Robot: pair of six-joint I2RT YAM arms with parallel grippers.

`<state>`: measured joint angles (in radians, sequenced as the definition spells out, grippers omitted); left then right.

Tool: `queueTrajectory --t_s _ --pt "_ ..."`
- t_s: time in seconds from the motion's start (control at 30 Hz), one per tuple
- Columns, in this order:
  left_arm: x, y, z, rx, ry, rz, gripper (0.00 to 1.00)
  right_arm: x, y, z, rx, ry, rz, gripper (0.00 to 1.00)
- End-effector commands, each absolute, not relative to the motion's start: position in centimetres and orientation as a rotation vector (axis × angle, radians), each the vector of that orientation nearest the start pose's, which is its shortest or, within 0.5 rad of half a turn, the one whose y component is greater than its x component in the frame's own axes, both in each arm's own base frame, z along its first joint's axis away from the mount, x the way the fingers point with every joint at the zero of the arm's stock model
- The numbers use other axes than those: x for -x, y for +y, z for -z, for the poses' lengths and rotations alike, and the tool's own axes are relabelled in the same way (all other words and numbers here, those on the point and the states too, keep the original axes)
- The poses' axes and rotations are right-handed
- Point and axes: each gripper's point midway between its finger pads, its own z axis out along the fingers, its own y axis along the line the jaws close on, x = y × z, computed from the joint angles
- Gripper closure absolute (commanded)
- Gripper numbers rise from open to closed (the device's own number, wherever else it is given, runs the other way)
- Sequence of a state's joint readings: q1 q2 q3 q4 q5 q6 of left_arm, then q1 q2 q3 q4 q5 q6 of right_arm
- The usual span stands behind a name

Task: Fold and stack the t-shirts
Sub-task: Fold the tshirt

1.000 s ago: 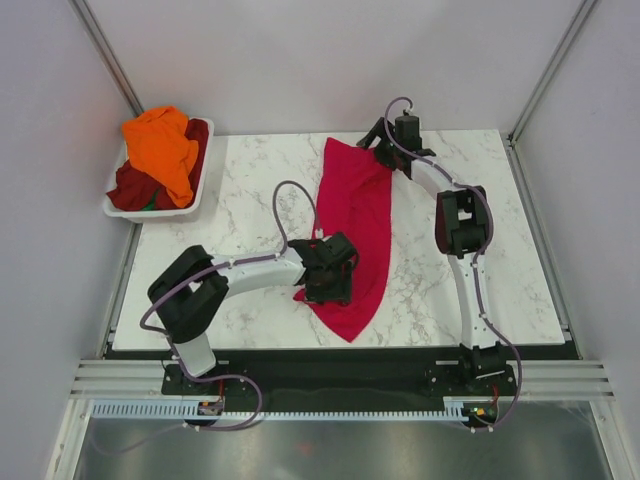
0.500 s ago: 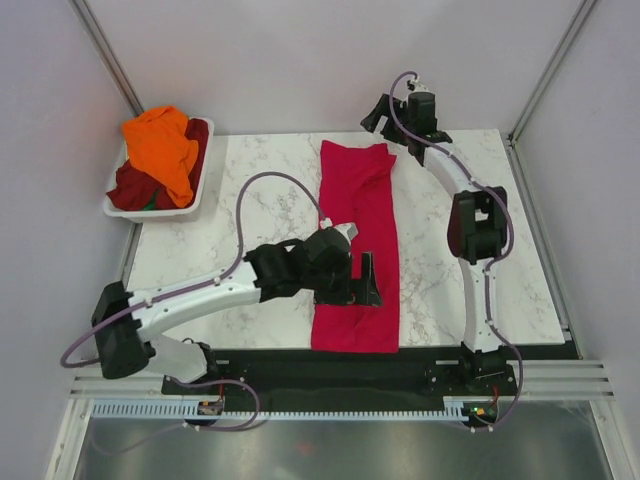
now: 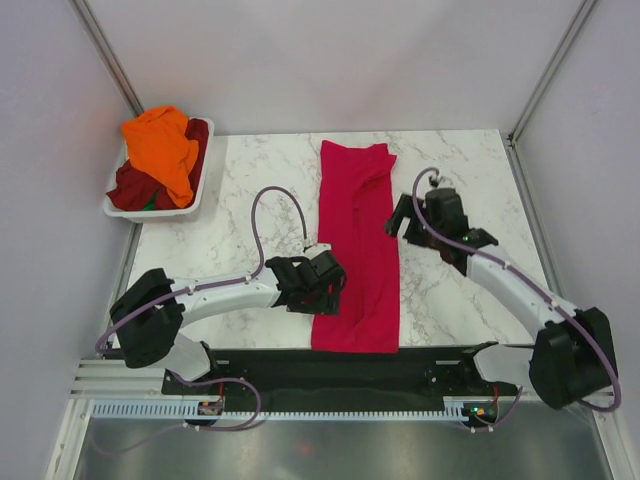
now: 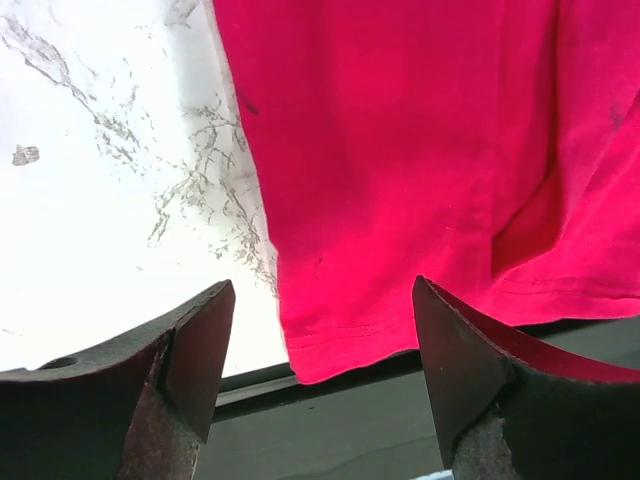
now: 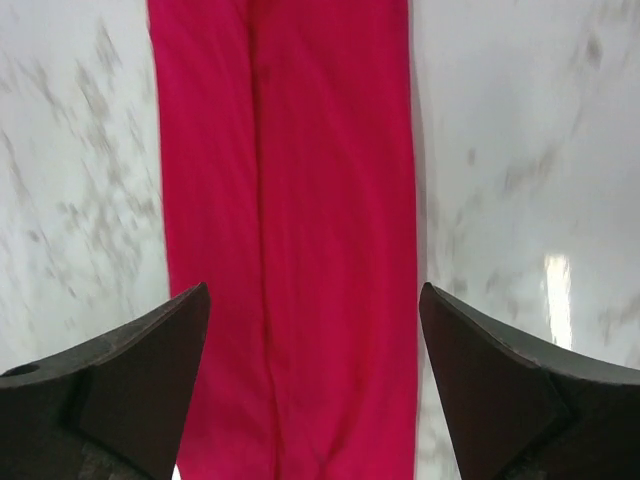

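Observation:
The crimson-pink t-shirt [image 3: 360, 200] lies flat on the marble table as a long narrow strip running from the far edge to the near edge. My left gripper [image 3: 322, 288] is open and empty, low over the strip's near left edge. In the left wrist view the shirt [image 4: 400, 120] shows its hem at the table's front edge, between the open jaws of the left gripper [image 4: 320, 285]. My right gripper [image 3: 403, 222] is open and empty beside the strip's right edge at mid-length. In the right wrist view it [image 5: 313, 290] hovers above the strip [image 5: 300, 120]. The orange t-shirt [image 3: 160, 145] and the dark maroon t-shirt [image 3: 130, 185] lie bunched in the basket.
A white plastic basket [image 3: 150, 213] stands at the table's far left corner. A black strip [image 3: 400, 360] runs along the near table edge by the arm bases. Bare marble [image 3: 240, 190] lies on both sides of the shirt. Walls enclose the table.
The right arm has moved from the shirt's far end to beside its middle. The left gripper has drawn back to the left edge. The shirt went from slanted to a straight flat strip.

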<state>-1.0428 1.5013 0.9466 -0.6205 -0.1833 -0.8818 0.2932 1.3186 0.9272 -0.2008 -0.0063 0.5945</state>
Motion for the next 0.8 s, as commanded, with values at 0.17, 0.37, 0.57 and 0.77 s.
queueTrajectory --t_s 0.17,0.37,0.57,0.77 --pt "-15.2 -25.7 -4.4 -0.108 2.746 0.29 0.26 -21.7 13.8 -8.0 -0.363 2.458 -0.462 0.11" --pt "-12.2 -24.8 -2.7 -0.056 2.808 0.36 0.28 -15.5 15.5 -5.2 -0.443 2.564 -0.614 0.25" --pt "-11.4 -25.2 -2.1 -0.062 2.802 0.401 0.3 -12.4 17.4 -3.3 -0.353 2.631 -0.598 0.31" --pt "-10.9 -25.4 -1.7 -0.054 2.815 0.433 0.37 -10.4 18.3 -2.0 -0.297 2.686 -0.532 0.39"
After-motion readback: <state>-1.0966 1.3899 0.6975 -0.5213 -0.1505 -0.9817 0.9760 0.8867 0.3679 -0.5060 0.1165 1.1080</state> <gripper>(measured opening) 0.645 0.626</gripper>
